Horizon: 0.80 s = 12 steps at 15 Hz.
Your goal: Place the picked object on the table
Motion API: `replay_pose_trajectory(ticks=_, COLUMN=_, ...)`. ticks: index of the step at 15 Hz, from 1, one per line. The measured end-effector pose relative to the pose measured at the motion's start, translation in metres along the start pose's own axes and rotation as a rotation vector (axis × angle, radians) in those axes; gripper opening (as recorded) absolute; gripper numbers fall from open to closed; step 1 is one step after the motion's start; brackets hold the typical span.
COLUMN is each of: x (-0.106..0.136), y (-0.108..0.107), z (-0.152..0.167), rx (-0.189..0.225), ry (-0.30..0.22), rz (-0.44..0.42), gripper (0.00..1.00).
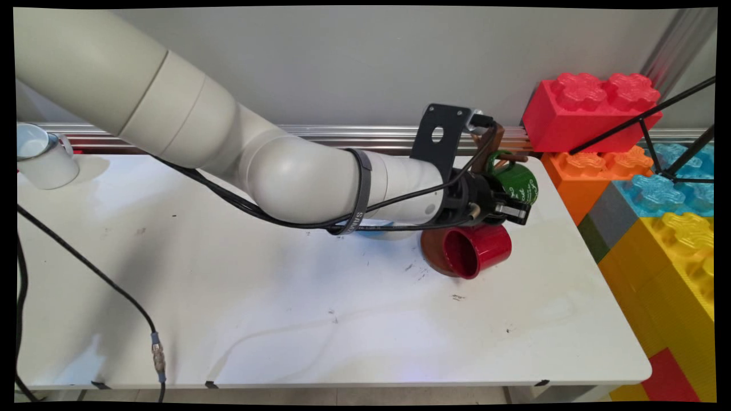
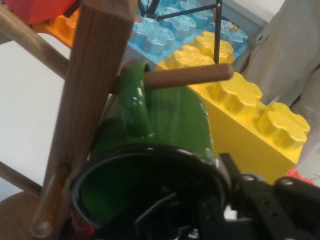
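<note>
A green mug (image 1: 517, 182) (image 2: 170, 120) hangs by its handle on a peg (image 2: 190, 77) of a wooden mug tree (image 1: 498, 137) (image 2: 95, 75) at the table's far right. My gripper (image 1: 511, 206) (image 2: 210, 185) is at the mug's rim and appears shut on its wall, one finger inside and one outside. The mug's open mouth faces the hand. Just below, a red mug (image 1: 477, 250) hangs tilted above the tree's round brown base (image 1: 431, 251), opening toward the camera.
Big toy blocks stack up at the right: red (image 1: 588, 111), orange, blue and yellow (image 1: 674, 257) (image 2: 250, 120). Thin black tripod legs (image 1: 645, 123) cross in front of them. A white mug (image 1: 43, 157) stands at the far left. A black cable (image 1: 85, 268) trails over the table's left side.
</note>
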Motion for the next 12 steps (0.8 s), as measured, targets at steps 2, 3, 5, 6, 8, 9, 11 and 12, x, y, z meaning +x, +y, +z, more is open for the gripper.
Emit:
replay_pose_trajectory(ticks=2, x=0.0, y=-0.002, z=-0.001, rx=0.004, ry=0.0, rz=-0.003, gripper=0.0)
replay_pose_trajectory(ticks=3, x=0.0, y=-0.002, z=-0.002, rx=0.006, ry=0.0, rz=-0.004, gripper=0.0)
replay_pose_trajectory(ticks=5, x=-0.001, y=-0.003, z=-0.004, rx=0.008, ry=-0.001, rz=-0.006, gripper=0.0)
replay_pose_trajectory(ticks=6, x=-0.001, y=-0.004, z=-0.005, rx=0.008, ry=-0.003, rz=-0.006, gripper=0.0)
replay_pose_trajectory(ticks=8, x=-0.001, y=-0.004, z=-0.007, rx=0.008, ry=-0.005, rz=-0.007, gripper=0.0)
replay_pose_trajectory(ticks=9, x=-0.002, y=-0.005, z=-0.008, rx=0.008, ry=-0.006, rz=-0.007, gripper=0.0)
replay_pose_trajectory(ticks=11, x=-0.002, y=-0.005, z=-0.011, rx=0.005, ry=-0.008, rz=-0.007, gripper=0.0)
replay_pose_trajectory(ticks=12, x=-0.002, y=-0.005, z=-0.012, rx=0.003, ry=-0.009, rz=-0.008, gripper=0.0)
